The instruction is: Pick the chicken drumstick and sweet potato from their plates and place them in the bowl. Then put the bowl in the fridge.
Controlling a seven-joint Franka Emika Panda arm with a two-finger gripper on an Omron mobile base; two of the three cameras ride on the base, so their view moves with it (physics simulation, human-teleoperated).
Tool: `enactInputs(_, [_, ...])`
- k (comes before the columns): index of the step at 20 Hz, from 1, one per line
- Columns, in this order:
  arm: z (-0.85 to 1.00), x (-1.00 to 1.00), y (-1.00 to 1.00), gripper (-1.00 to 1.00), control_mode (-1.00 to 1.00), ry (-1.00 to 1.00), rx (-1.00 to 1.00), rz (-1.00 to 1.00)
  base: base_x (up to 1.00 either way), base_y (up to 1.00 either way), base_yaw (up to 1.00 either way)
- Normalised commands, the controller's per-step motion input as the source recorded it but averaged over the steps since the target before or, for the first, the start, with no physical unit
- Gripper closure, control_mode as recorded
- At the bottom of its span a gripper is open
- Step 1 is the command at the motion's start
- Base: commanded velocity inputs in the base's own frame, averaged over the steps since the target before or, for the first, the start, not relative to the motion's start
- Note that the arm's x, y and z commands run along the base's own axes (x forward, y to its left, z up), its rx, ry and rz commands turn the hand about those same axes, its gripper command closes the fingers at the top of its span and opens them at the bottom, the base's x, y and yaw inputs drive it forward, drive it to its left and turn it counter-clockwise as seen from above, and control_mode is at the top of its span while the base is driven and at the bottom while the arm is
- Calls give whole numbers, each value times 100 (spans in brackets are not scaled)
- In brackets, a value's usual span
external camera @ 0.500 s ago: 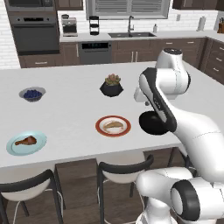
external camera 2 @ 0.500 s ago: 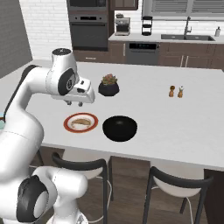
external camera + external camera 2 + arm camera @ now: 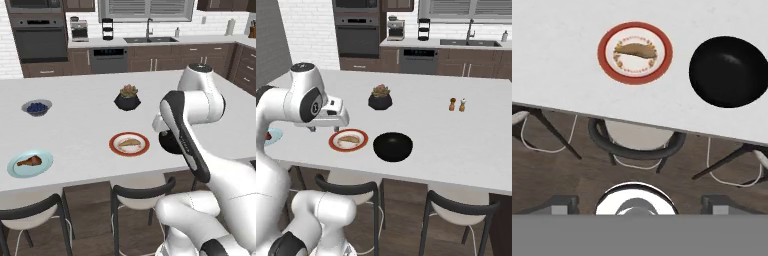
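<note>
The gripper [image 3: 312, 129] hangs with jaws spread wide and empty, the tan sweet potato [image 3: 634, 50] on its red-rimmed plate [image 3: 606, 42] at nine o'clock of the glossy black bowl [image 3: 728, 70].

Blueberry bowl [image 3: 36, 107], potted succulent [image 3: 127, 97] on counter; shakers [image 3: 457, 104] apart; stools [image 3: 348, 192] below.

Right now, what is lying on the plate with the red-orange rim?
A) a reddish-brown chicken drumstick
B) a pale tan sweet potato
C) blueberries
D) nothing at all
B: the sweet potato lies on the red-rimmed plate beside the black bowl, while the chicken drumstick sits on the light blue plate.
</note>
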Motion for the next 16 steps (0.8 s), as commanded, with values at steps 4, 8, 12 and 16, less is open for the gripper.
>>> enactInputs(4, [-7, -34, 18, -100, -100, 6, -5, 32, 0, 0, 0])
enactInputs(8, [-2, 41, 21, -100, -100, 21, -2, 44, 0, 0, 0])
enactInputs(12, [-17, 98, 28, -100, -100, 16, -7, 35, 0, 0, 0])
enactInputs(16, [-46, 100, 20, -100, -100, 13, -10, 10, 0, 0, 0])
